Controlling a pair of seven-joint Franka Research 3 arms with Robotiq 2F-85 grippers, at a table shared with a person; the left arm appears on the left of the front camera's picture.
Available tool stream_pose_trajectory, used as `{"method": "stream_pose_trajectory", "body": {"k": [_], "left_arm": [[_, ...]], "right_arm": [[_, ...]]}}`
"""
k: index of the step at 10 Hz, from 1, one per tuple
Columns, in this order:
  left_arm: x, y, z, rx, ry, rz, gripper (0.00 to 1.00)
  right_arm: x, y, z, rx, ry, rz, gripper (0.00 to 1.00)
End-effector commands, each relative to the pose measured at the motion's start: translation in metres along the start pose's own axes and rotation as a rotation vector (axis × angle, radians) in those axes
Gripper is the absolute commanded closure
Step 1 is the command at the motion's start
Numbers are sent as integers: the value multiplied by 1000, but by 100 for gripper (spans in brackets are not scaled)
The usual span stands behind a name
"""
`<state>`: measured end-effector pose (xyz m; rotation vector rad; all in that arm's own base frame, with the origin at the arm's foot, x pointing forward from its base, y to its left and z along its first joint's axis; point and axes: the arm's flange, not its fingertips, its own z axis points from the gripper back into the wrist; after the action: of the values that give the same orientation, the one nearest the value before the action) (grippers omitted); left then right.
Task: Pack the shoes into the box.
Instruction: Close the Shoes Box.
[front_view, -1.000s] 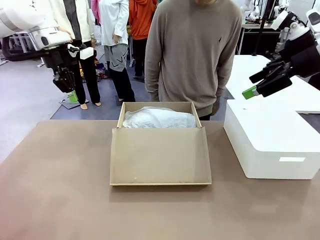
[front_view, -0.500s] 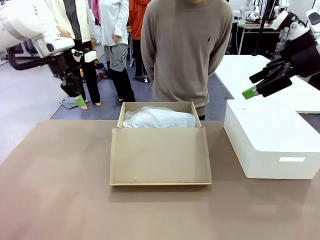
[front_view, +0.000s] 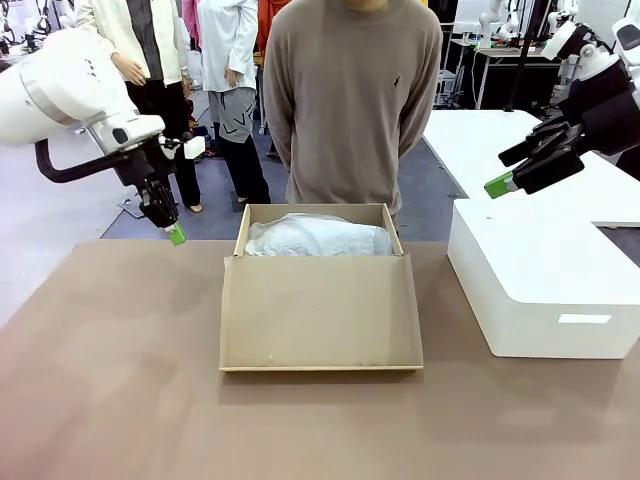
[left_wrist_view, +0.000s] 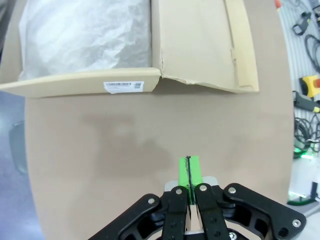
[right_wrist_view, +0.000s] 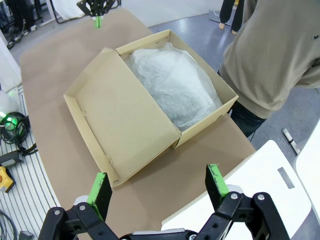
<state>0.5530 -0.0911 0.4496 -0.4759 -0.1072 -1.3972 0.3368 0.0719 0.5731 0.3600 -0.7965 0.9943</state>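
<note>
Left gripper (front_view: 176, 236) pinched closed on nothing, hovering over the table's far-left edge, left of the box (front_view: 320, 310); right gripper (front_view: 502, 170) spread wide, empty, above white box (front_view: 540, 290); box mid-table, flap lid lying open toward robot, tissue paper (front_view: 318, 238) bunched inside.

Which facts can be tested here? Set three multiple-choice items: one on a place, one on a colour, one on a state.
1. Where does the big white rectangular box stand, relative to the tan cardboard shoebox?
A. on the robot's right of it
B. inside it
C. on top of it
2. The pads of the left gripper are
A. red
B. green
C. blue
3. The shoebox's flap lid is
A. taped shut
B. torn off
C. folded open

Key: 1 A, the front view shows it apart on that side. 2 B, green tips show. 3 C, the white tissue paper inside lies exposed.
</note>
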Motion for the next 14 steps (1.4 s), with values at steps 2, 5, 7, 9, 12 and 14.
{"method": "stream_pose_trajectory", "body": {"k": [2,5,7,9,12,14], "left_arm": [[-4,2,-24,-27,-28,7,100],[-7,9,-25,-62,-22,49,100],[-6,8,-30,-49,-1,19,100],[-6,8,-30,-49,-1,19,100],[-4,22,-41,-110,-6,79,100],[-1,31,-56,-168,-41,165,100]], "right_arm": [[1,-1,0,11,-15,-1,0],[1,-1,0,11,-15,-1,0],[1,-1,0,11,-15,-1,0],[1,-1,0,11,-15,-1,0],[1,-1,0,11,-15,-1,0],[1,-1,0,11,-15,-1,0]]}}
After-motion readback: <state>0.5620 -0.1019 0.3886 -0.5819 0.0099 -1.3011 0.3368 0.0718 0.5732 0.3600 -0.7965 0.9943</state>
